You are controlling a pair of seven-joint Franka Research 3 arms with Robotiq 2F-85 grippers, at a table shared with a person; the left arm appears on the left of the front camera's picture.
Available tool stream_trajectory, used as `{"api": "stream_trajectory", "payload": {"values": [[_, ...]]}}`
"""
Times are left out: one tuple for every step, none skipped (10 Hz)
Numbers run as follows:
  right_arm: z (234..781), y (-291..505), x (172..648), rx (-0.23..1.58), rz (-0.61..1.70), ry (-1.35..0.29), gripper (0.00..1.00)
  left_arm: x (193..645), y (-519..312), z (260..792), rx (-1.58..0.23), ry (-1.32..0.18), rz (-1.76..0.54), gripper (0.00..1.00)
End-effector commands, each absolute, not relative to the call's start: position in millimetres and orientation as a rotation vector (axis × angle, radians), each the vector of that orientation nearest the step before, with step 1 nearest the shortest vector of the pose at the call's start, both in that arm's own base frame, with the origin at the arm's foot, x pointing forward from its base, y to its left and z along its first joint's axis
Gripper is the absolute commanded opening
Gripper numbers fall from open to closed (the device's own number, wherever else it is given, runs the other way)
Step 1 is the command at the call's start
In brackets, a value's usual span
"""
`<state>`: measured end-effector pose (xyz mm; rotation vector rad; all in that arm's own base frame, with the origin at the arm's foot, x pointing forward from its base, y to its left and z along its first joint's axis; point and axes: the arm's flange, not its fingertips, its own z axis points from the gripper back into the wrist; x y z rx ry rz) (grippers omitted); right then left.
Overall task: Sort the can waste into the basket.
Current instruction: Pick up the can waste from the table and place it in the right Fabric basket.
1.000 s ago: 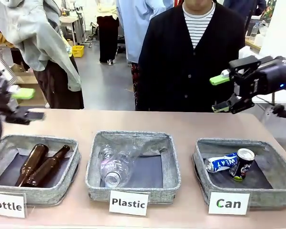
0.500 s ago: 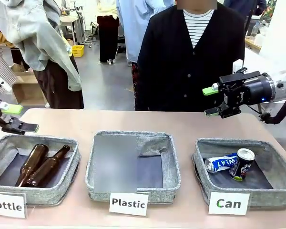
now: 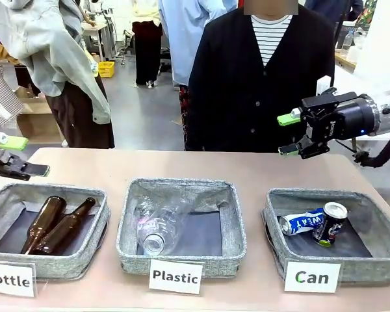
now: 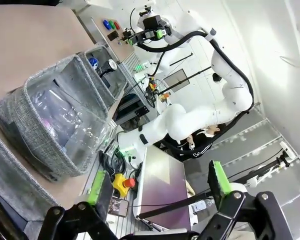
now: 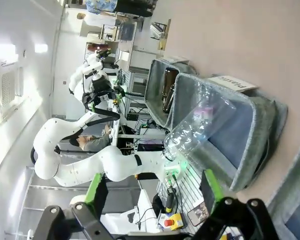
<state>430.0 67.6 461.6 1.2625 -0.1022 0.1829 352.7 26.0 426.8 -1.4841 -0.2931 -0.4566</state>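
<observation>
Cans: we see the black can point(image 3: 330, 223) and the blue and white can point(image 3: 301, 221) both lying inside the basket point(image 3: 276, 209) signed "Can" point(image 3: 311, 277), at the counter's right end near our front edge; black one tilted against the blue one, touching; sorting looks complete to us.
Right gripper point(image 3: 292, 134): raised over the counter's far right, above and behind the basket; fingers wide, holding nothing.
Left gripper point(image 3: 16, 156): at the counter's far left edge, above the "Bottle" basket point(image 3: 97, 224); fingers wide, empty.
Other bins: brown bottles point(image 3: 52, 224) in the left basket; a clear plastic bottle point(image 3: 157, 227) in the middle one point(image 3: 182, 260).
Risk: we judge little remains to do; a low sweep of the right arm homeward could clip the basket rim and shift it, or tip the leaning black can; a person stands close at the far edge, so a wide swing could brush them.
Views: front view gives the signs and both cans; right wrist view point(image 5: 152, 197) shows the crushed plastic bottle point(image 5: 197, 130) side-on; left wrist view point(image 4: 157, 190) catches the can tops point(image 4: 110, 64) far off.
</observation>
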Motion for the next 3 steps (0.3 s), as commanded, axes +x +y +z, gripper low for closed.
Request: {"api": "stream_trajectory", "payload": {"values": [[462.9, 67.2, 427.8, 1.250, 0.167, -0.083, 1.00, 351.7, 22.2, 428.0, -1.488, -0.307, -0.434, 1.00], [462.9, 67.2, 427.8, 1.250, 0.167, -0.083, 1.00, 351.7, 22.2, 428.0, -1.488, -0.307, -0.434, 1.00], [462.9, 67.2, 427.8, 1.250, 0.167, -0.083, 1.00, 351.7, 22.2, 428.0, -1.488, -0.307, -0.434, 1.00]]}}
